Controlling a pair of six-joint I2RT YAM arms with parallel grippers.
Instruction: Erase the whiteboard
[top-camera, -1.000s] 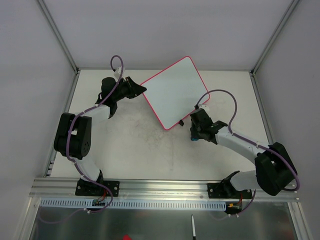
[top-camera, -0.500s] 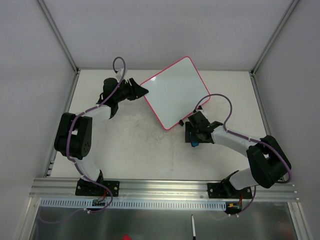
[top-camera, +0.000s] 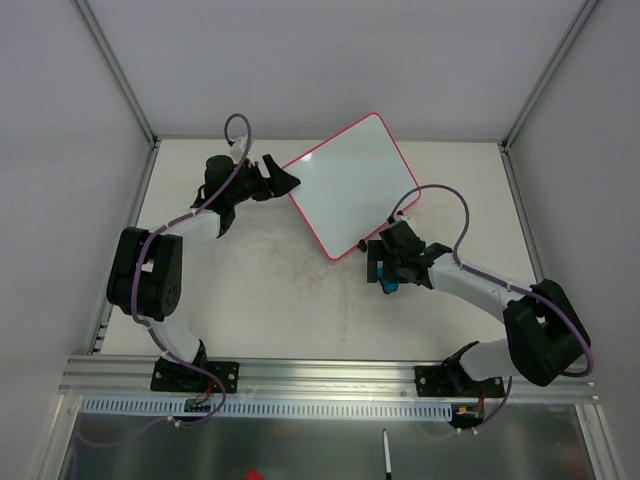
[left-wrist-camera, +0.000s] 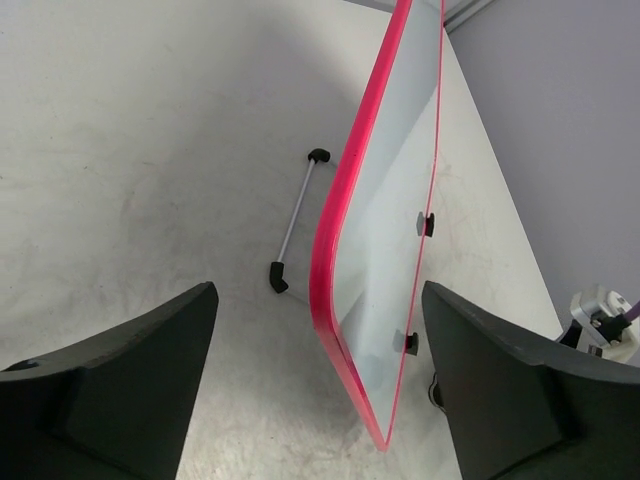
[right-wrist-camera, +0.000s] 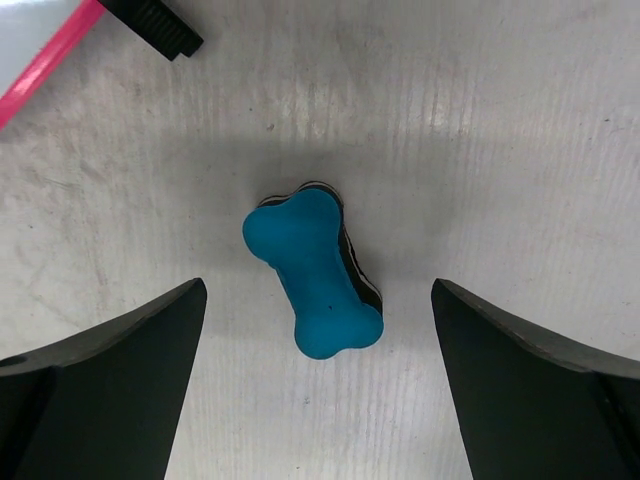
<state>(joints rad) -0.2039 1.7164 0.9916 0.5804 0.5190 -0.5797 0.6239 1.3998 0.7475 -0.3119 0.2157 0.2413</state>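
Note:
The whiteboard (top-camera: 350, 185), white with a thin pink-red rim, lies turned at an angle at the back of the table. My left gripper (top-camera: 283, 180) stands open at its left corner. In the left wrist view that corner of the whiteboard (left-wrist-camera: 385, 240) sits between the wide-apart fingers (left-wrist-camera: 150, 370) of the left gripper (left-wrist-camera: 318, 290), touching neither. The right gripper (top-camera: 385, 270) is open near the board's front corner. The blue bone-shaped eraser (right-wrist-camera: 312, 275) lies flat on the table beneath my right gripper (right-wrist-camera: 318, 287), with clear gaps to both fingers.
Small black clips (left-wrist-camera: 425, 223) sit on the board's edge, one also in the right wrist view (right-wrist-camera: 155, 25). A thin metal rod with black ends (left-wrist-camera: 297, 218) lies beside the board. A pen (top-camera: 386, 445) rests on the metal ledge in front of the arm bases.
Both grippers have opened. The left one has let go of the whiteboard's corner. The right arm shifted slightly left and released the eraser, which now lies on the table.

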